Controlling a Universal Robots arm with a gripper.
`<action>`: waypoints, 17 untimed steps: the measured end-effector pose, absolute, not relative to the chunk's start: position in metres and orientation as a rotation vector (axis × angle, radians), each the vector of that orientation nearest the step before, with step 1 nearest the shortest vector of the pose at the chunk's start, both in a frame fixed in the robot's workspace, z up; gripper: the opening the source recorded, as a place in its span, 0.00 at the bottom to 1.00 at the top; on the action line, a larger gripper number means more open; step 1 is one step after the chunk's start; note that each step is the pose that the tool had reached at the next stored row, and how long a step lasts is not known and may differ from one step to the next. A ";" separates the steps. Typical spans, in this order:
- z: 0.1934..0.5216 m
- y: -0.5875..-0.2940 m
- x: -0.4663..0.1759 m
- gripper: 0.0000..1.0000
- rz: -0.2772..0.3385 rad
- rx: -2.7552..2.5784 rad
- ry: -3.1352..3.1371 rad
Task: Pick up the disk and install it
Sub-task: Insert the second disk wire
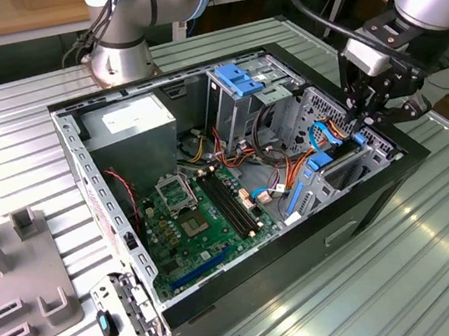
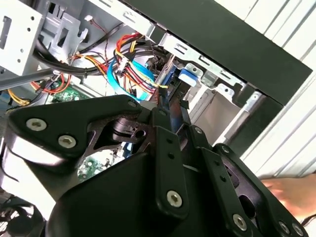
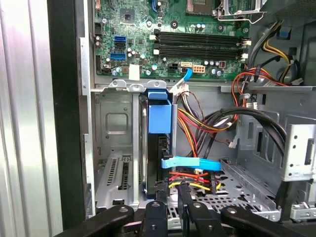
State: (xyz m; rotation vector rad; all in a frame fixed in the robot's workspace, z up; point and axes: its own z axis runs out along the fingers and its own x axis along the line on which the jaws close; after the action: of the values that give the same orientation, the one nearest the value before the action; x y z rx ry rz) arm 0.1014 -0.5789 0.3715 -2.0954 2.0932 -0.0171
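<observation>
The disk point(image 3: 159, 118) stands on edge in the drive bay point(image 3: 116, 143) at the case's point(image 1: 364, 198) front corner, its blue rail uppermost and its long axis running down into the bay. The gripper point(image 1: 367, 119) hangs right above that corner, fingers pointing down along the same axis. In the first wrist view the fingers point(image 3: 157, 210) look nearly closed just beside the disk's end, with the disk not between them.
</observation>
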 end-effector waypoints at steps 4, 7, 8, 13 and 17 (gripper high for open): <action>0.375 -0.579 0.101 0.24 -0.018 -2.095 2.093; 0.375 -0.574 0.100 0.24 -0.018 -2.095 2.093; 0.375 -0.571 0.099 0.24 -0.018 -2.095 2.093; 0.374 -0.561 0.087 0.24 -0.018 -2.095 2.093; 0.374 -0.556 0.078 0.24 -0.018 -2.095 2.093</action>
State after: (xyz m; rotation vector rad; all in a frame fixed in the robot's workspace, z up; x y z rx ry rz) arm 0.0780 -0.5564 0.3741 -2.0948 2.0929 -0.0180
